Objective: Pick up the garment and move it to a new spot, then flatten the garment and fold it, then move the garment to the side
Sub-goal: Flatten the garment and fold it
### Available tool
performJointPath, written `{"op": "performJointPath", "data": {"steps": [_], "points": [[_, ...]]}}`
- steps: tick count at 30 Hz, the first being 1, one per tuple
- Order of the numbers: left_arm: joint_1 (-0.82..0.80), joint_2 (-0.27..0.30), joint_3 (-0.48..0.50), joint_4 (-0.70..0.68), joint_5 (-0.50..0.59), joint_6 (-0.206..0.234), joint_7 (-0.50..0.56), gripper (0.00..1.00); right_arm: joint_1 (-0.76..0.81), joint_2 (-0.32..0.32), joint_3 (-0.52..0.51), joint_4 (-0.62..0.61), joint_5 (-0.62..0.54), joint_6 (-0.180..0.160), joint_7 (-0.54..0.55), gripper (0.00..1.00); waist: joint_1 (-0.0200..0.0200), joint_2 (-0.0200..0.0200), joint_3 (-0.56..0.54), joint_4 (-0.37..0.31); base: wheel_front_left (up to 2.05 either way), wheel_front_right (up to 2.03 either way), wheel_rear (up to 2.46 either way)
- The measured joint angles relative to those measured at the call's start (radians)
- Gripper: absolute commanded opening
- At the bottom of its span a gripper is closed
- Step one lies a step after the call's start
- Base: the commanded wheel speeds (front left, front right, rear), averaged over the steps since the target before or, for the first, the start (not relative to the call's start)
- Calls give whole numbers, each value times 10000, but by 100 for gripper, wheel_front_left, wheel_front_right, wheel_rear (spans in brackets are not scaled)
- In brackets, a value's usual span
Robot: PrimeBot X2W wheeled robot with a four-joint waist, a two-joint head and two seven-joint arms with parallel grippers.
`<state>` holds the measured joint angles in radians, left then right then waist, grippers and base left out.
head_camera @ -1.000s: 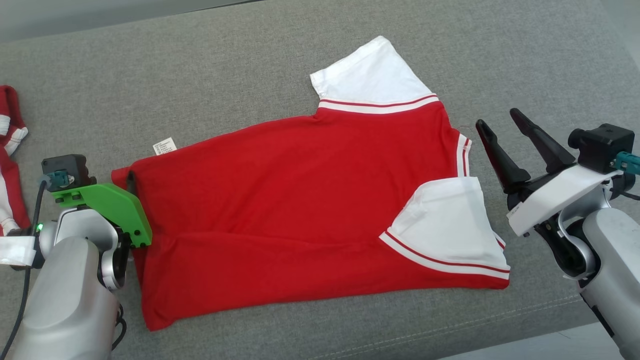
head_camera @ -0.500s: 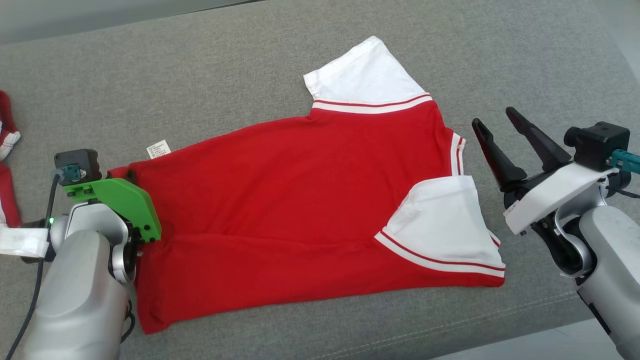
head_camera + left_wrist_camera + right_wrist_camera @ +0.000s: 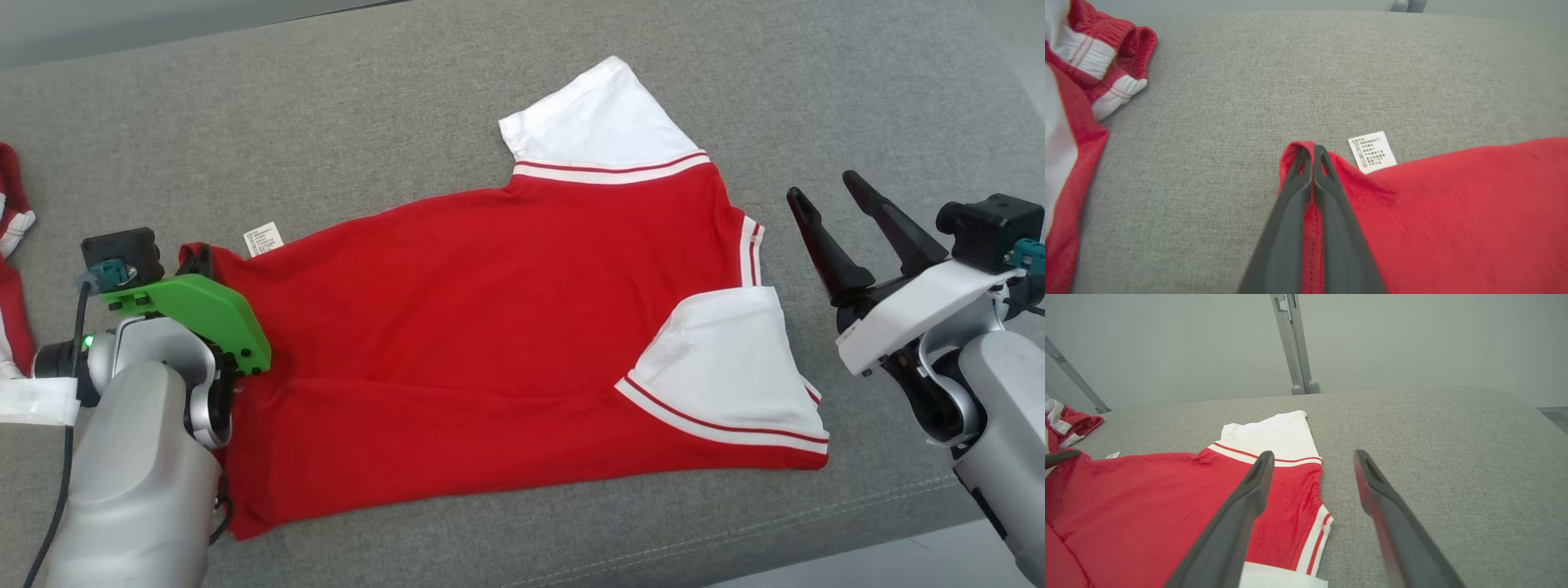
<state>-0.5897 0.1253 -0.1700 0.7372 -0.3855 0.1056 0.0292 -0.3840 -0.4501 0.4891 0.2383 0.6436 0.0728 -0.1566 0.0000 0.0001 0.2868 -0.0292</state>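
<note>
Now that the left claw (image 3: 1311,150) is shut, no longer wide as one second ago, its two fingers pinch the red hem corner of the garment (image 3: 490,327) just beside the white care label (image 3: 1372,152), and red cloth shows between them. The garment lies mostly flat on the grey bench (image 3: 326,106). It spreads from the label toward the right claw (image 3: 824,188), and one white sleeve is folded over the body at the end far from the label. The right claw stays wide and holds nothing, hovering just past that far end. I judge that the grip on the corner is made, so the fold can begin from here. Such a thin pinch may slip if the pull is quick.
</note>
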Motion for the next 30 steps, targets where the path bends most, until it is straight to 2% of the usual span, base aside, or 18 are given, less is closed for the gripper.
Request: {"op": "performJointPath", "data": {"steps": [8,14,30], "points": [[28,-309,36,-568,-313,-439,-934,0,-921,-343,-228,324,17,0,391,100,0,0,56,364,0,0,0],[284,-763,-213,-1070,-408,-717,-1452,0,-1987,-773,-282,915,19,6,1250,100,0,0,247,820,0,0,0],[368,-1020,-1348,-2826,-407,-1156,-2378,0,-4451,-1195,-230,2451,245,186,3666,100,0,0,1546,2276,0,0,0]]}}
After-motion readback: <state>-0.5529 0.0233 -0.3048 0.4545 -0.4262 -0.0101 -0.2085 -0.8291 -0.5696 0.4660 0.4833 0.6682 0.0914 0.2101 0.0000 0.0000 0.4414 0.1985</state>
